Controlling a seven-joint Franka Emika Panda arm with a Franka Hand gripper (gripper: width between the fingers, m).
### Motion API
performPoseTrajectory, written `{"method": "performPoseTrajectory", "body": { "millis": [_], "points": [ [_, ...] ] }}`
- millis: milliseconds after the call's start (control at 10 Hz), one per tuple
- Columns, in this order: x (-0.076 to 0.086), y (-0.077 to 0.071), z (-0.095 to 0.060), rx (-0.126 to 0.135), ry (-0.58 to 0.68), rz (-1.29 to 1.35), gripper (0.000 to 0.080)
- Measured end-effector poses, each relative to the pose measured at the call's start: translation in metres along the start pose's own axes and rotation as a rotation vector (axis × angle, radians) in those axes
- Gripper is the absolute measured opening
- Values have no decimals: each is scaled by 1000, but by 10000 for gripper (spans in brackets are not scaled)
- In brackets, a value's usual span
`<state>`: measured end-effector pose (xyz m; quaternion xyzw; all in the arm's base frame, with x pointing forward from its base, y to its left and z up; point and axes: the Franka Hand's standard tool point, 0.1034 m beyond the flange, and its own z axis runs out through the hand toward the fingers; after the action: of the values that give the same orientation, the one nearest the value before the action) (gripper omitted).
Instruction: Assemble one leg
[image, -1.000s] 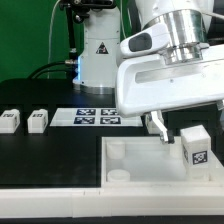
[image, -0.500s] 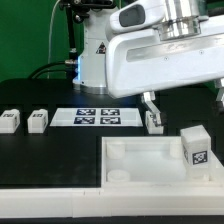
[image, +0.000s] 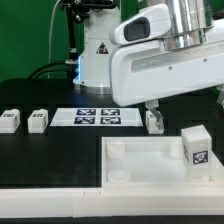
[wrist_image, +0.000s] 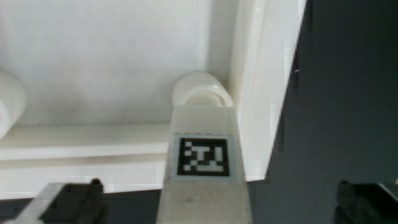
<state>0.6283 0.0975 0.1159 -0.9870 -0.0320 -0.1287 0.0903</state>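
leg (image: 195, 146) stands in tray (image: 116, 160), marker board (image: 98, 117) beyond it.

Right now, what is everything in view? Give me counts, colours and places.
leg on the tray: one, white with a black-and-white tag, upright in the tray's corner toward the exterior view's right.
loose legs: three, white, on the table; two at the exterior view's left, one just right of the marker board.
tray: one, white, raised rim, nearest the exterior camera.
marker board: one, white with black tags, flat behind the tray.
table: one, black.
arm: one, white and silver, above the tray.
end effector: one, dark fingers, open, above the leg on the tray.
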Motion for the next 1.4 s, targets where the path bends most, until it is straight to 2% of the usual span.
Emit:
{"method": "performPoseTrajectory", "body": {
  "millis": [600,700,900,1000,1100,1200,1400],
  "points": [
    [0,0,0,0,0,0,649],
    [-27,-5,8,21,-168,15,649],
    [-13,-7,1,45,-307,36,649],
    [-13,-8,0,61,-443,32,649],
    [-5,-10,1,85,-540,33,649],
    [4,-10,8,98,-562,33,649],
    [7,-8,18,100,-549,38,649]
  ]
}}
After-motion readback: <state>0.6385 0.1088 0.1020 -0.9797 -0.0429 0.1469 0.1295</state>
